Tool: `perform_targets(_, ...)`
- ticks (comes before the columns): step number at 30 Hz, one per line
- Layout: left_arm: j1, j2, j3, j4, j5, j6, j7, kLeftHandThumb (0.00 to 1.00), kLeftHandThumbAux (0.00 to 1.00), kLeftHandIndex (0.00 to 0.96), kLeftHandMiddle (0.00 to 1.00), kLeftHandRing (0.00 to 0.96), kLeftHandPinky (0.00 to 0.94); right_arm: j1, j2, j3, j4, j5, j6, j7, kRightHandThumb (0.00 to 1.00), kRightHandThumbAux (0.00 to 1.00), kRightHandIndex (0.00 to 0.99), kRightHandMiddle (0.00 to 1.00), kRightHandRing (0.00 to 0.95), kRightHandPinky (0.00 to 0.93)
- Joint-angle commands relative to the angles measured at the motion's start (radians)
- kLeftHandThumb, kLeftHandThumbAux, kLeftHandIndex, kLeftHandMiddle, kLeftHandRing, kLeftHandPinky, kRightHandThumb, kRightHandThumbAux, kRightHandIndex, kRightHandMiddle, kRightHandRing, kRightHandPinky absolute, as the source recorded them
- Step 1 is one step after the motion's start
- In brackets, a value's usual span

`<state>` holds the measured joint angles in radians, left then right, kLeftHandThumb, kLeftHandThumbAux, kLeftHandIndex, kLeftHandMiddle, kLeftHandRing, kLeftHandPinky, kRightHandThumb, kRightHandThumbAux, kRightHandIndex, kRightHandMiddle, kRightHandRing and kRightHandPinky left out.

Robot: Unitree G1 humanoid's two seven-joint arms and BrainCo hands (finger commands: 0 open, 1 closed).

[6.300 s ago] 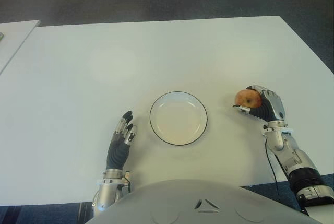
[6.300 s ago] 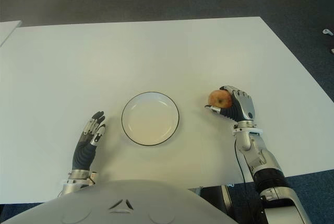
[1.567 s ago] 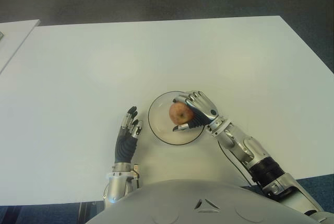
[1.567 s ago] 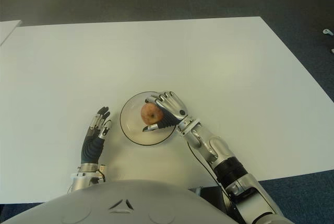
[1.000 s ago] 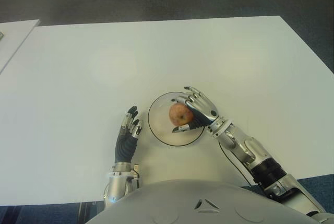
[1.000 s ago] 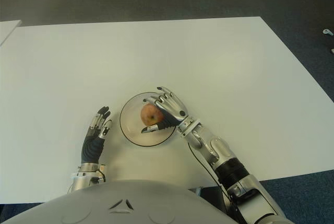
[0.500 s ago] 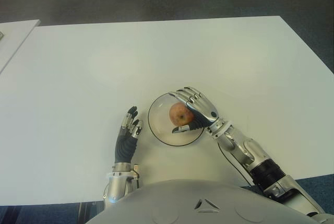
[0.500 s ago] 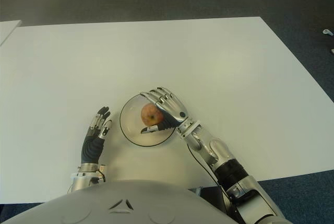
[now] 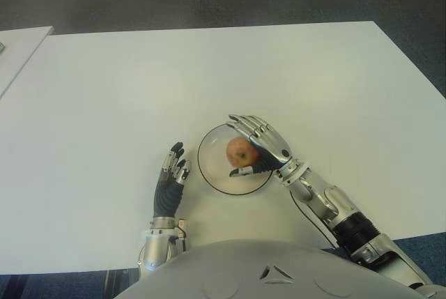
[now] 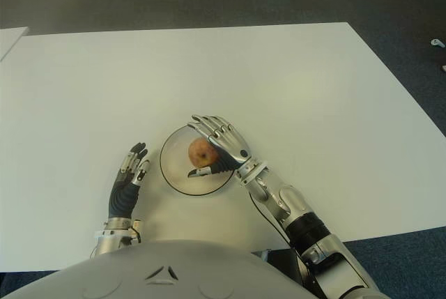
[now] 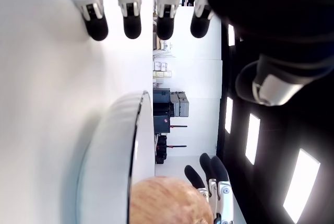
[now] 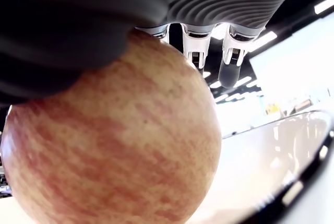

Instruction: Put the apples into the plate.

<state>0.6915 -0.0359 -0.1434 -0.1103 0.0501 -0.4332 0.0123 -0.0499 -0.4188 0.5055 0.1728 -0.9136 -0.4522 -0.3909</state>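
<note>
**Apple in the plate beneath an opening right hand**

Above the white table [image 9: 104, 83], the left hand [image 9: 167, 186] is hovering just beside the plate [image 9: 211, 173], at about its 8 o'clock, with its fingers [image 11: 132, 24] extending straight and flat and holding nothing. The plate, white with a dark rim, is sitting near the table's front edge. The apple [image 9: 240, 152], red and yellow, is sitting inside the plate, near its middle. The right hand [image 9: 261, 147] is arching over the apple from 4 o'clock; its fingers [image 9: 245, 123] are spreading out above the fruit rather than closing on it, while the palm and thumb are staying close against the apple's side.
</note>
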Motion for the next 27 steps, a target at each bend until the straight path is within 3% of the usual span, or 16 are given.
perform_targets(1,0.005,-0.002,-0.009,0.0,-0.001,0.024,0.0,0.027,0.424,0.0,0.0,0.0,0.041,0.009,0.011,-0.026,0.027,0.143,-0.013,0.114,0.198,0.251,0.0,0.0,0.0,0.0)
perform_targets(10,0.003,0.0,-0.006,0.01,0.014,0.014,0.005,0.038,0.426,0.0,0.0,0.0,0.026,0.041,-0.009,-0.159,-0.118,0.437,0.035,0.337,0.171,0.272,0.0,0.0,0.0,0.0)
perform_targets(16,0.005,-0.007,-0.011,0.012,0.017,0.011,0.006,0.049,0.421,0.0,0.0,0.0,0.02,0.071,0.028,-0.245,-0.175,0.674,0.107,0.466,0.153,0.263,0.0,0.0,0.0,0.0)
perform_targets(19,0.006,-0.012,-0.013,0.01,0.018,0.014,0.01,0.055,0.416,0.0,0.0,0.0,0.021,0.044,0.058,-0.302,-0.132,0.806,0.11,0.512,0.149,0.292,0.002,0.0,0.0,0.0)
perform_targets(22,0.006,-0.016,-0.013,0.01,0.018,0.021,0.012,0.057,0.412,0.0,0.0,0.0,0.024,0.029,0.038,-0.368,-0.086,0.908,0.119,0.582,0.145,0.317,0.006,0.0,0.0,0.0)
perform_targets(27,0.008,-0.02,-0.012,0.009,0.018,0.027,0.016,0.059,0.408,0.0,0.0,0.0,0.035,0.056,0.032,-0.426,-0.109,0.986,0.168,0.648,0.137,0.368,0.004,0.0,0.0,0.0)
